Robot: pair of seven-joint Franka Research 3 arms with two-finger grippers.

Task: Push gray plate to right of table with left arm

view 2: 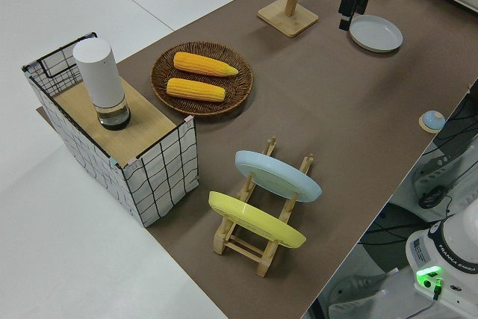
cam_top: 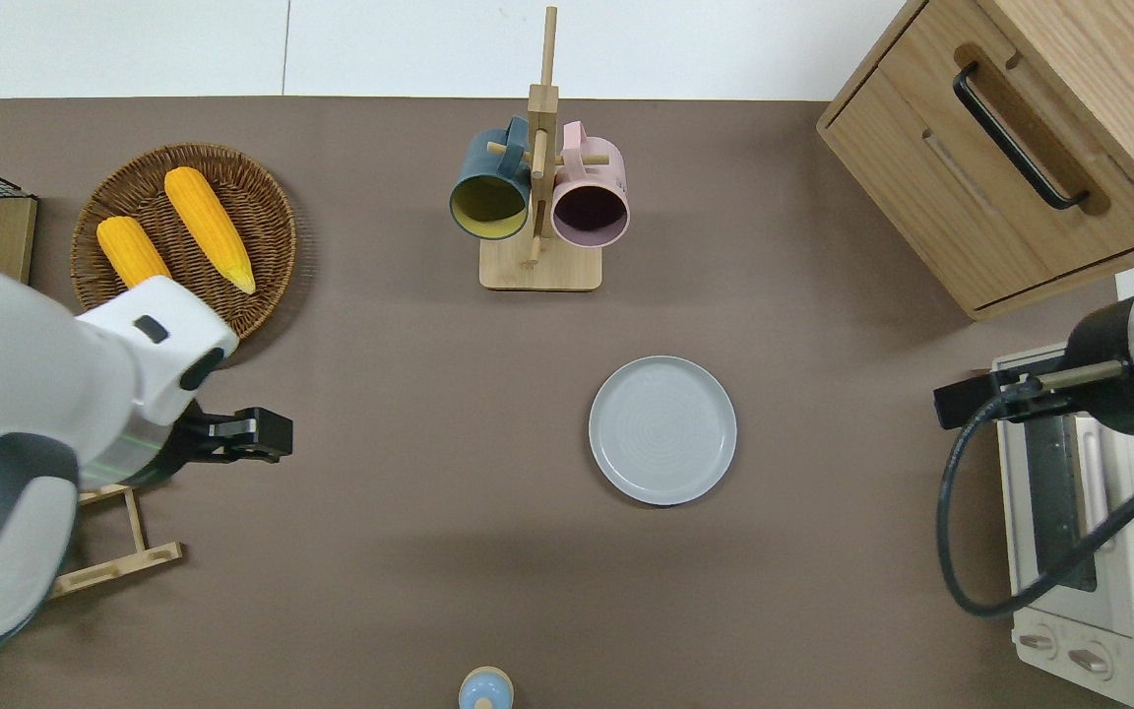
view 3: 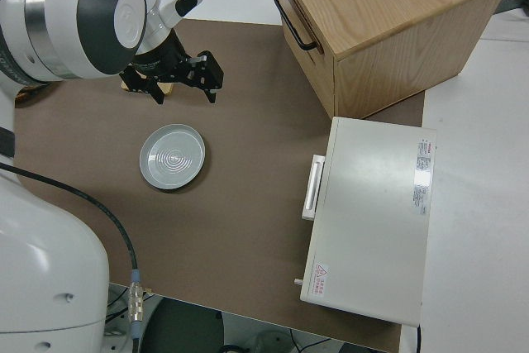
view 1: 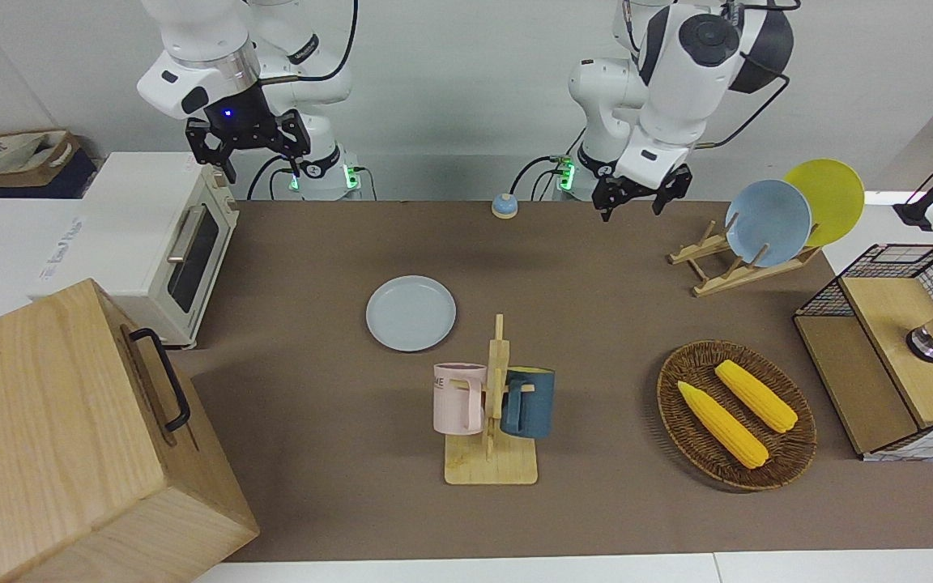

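Note:
The gray plate (view 1: 411, 313) lies flat on the brown table (view 1: 596, 316), nearer to the robots than the mug stand and a little toward the right arm's end. It also shows in the overhead view (cam_top: 662, 430), the left side view (view 2: 376, 33) and the right side view (view 3: 172, 156). My left gripper (view 1: 636, 202) is open and empty, raised in the air. The overhead view shows the left gripper (cam_top: 267, 435) over the table by the wicker basket, well away from the plate. My right arm is parked with its gripper (view 1: 249, 154) open.
A mug stand (view 1: 492, 421) holds a pink and a dark blue mug. A wicker basket (view 1: 794, 453) holds two corn cobs. A wooden rack (view 1: 717, 271) holds a light-blue and a yellow plate. A toaster oven (view 1: 167, 243) and wooden cabinet (view 1: 70, 437) stand at the right arm's end.

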